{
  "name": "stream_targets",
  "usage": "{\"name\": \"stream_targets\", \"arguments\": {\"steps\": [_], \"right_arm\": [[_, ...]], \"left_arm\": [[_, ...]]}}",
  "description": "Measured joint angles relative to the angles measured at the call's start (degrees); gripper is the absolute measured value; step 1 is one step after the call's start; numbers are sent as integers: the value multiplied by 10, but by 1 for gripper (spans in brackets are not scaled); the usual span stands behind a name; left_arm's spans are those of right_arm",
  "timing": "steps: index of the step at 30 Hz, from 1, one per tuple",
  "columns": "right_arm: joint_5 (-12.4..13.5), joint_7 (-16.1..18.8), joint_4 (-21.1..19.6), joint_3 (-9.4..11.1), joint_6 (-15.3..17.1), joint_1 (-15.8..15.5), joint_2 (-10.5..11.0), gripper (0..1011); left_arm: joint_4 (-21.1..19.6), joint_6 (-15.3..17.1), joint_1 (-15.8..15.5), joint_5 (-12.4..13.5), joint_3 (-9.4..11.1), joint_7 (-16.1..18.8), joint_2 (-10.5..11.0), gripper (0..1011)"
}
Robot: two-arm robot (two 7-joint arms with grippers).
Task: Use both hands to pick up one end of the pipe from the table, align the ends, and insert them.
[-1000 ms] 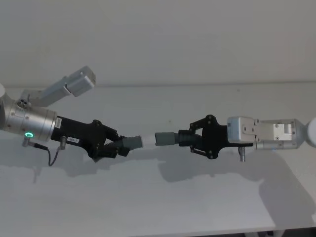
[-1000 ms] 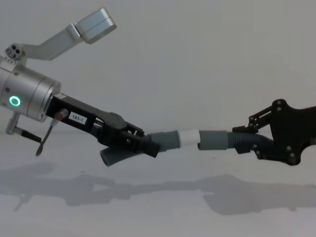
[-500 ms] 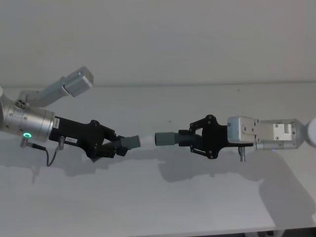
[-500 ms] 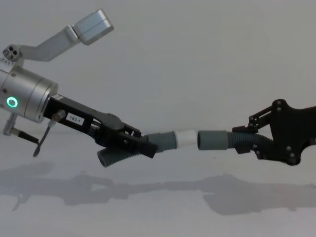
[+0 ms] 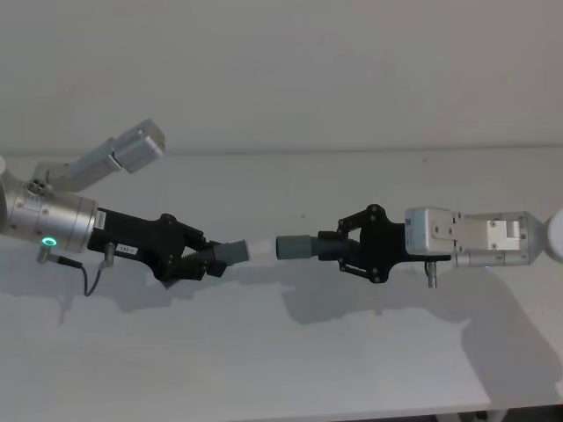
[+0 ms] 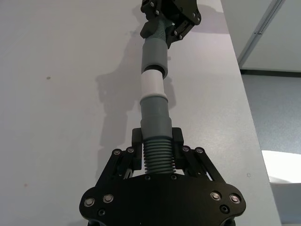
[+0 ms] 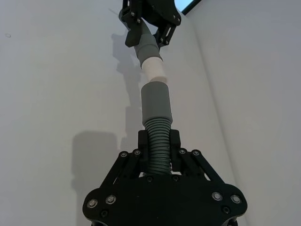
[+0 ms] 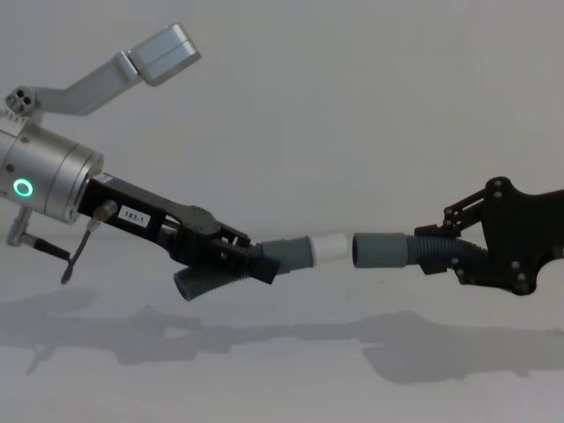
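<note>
Both pipe pieces are held in the air above the white table (image 5: 264, 352). My left gripper (image 5: 198, 261) is shut on the ribbed body of the piece with the white tip (image 5: 261, 250), which points right. From the right, my right gripper (image 5: 341, 250) is shut on the other piece, whose open grey cuff (image 5: 295, 247) faces the tip. In the chest view the white tip (image 8: 331, 248) and the cuff (image 8: 379, 249) sit nearly in line, a small gap apart. The left wrist view shows the spigot (image 6: 152, 82) just short of the cuff (image 6: 154, 52).
A pale wall rises behind the table. The table's front edge (image 5: 264, 411) runs along the bottom of the head view. The left arm's thin black cable (image 5: 88, 280) hangs under its silver wrist.
My left gripper has drawn back slightly to the left and lower with the white-tipped piece, opening a small gap to the cuff. The right arm has stayed still.
</note>
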Motion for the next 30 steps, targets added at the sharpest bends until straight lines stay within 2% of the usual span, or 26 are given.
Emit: {"name": "stream_targets", "arguments": {"steps": [14, 30], "right_arm": [[0, 0, 0, 0, 0, 0, 0, 230], [0, 0, 0, 0, 0, 0, 0, 229]], "left_arm": [[20, -11, -4, -7, 6, -1, -9, 331], [17, -9, -3, -14, 12, 1, -7, 331]]}}
